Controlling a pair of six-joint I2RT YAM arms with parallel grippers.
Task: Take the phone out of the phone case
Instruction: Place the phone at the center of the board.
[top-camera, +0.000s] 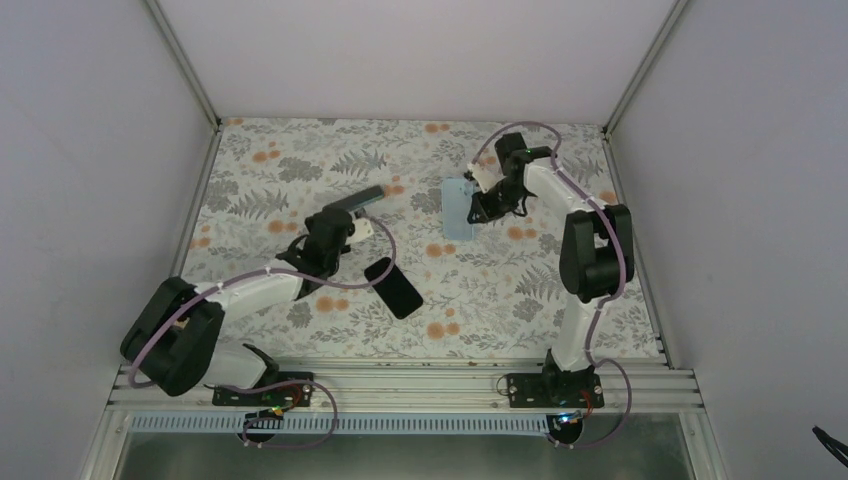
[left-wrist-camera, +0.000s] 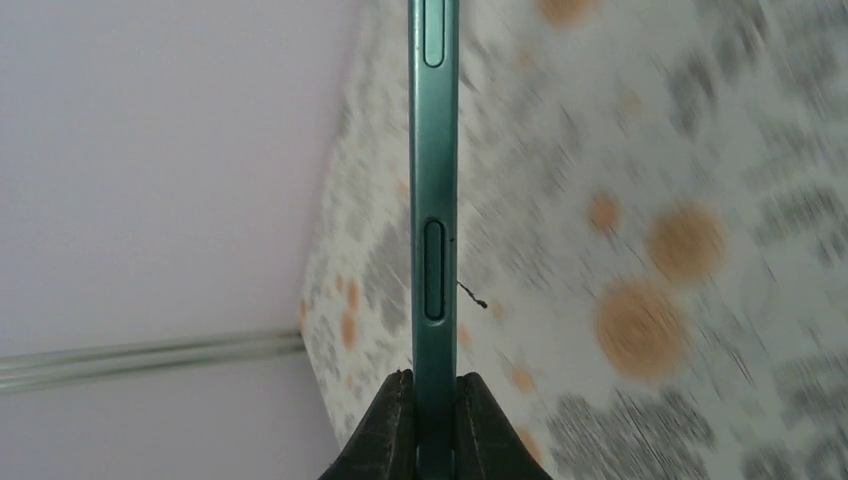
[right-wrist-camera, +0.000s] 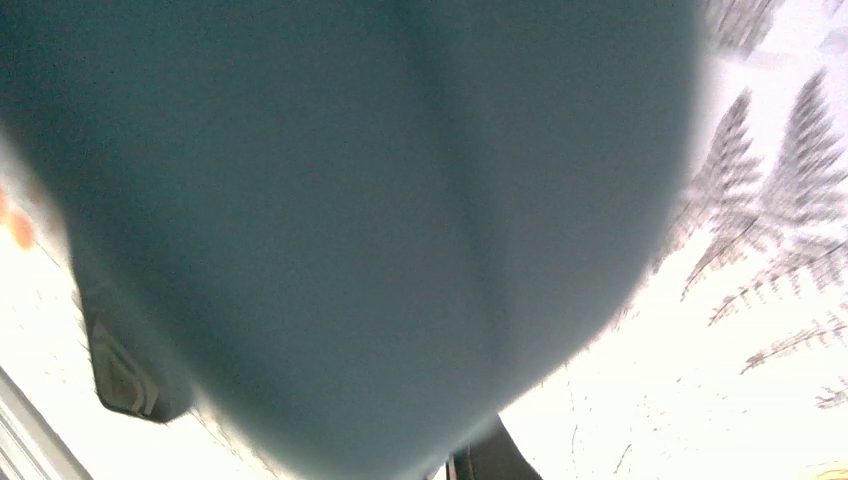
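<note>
Overhead, one pale-blue phone case (top-camera: 458, 208) hangs pinched in the right gripper (top-camera: 481, 205) above the tabletop (top-camera: 560, 290). One teal phone (top-camera: 362, 197) is clamped in the left gripper (top-camera: 338, 215), well apart, and one black slab (top-camera: 393, 287) lies flat nearby.

Left wrist: the fingers (left-wrist-camera: 385, 430) squeeze only the phone's (left-wrist-camera: 433, 200) end, so it could pivot and drop.

Right wrist: the phone case (right-wrist-camera: 350, 220) blurs across the lens, and a shallow hold might slip.

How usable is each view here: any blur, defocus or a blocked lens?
Top external: sharp, evenly lit, soft shadows; the phone case at the right gripper reads clearly. Left wrist: the phone edge in the left gripper is crisp, the floral cloth behind smeared by motion blur. Right wrist: a defocused blue-grey mass, likely the case, covers most of the frame.
</note>
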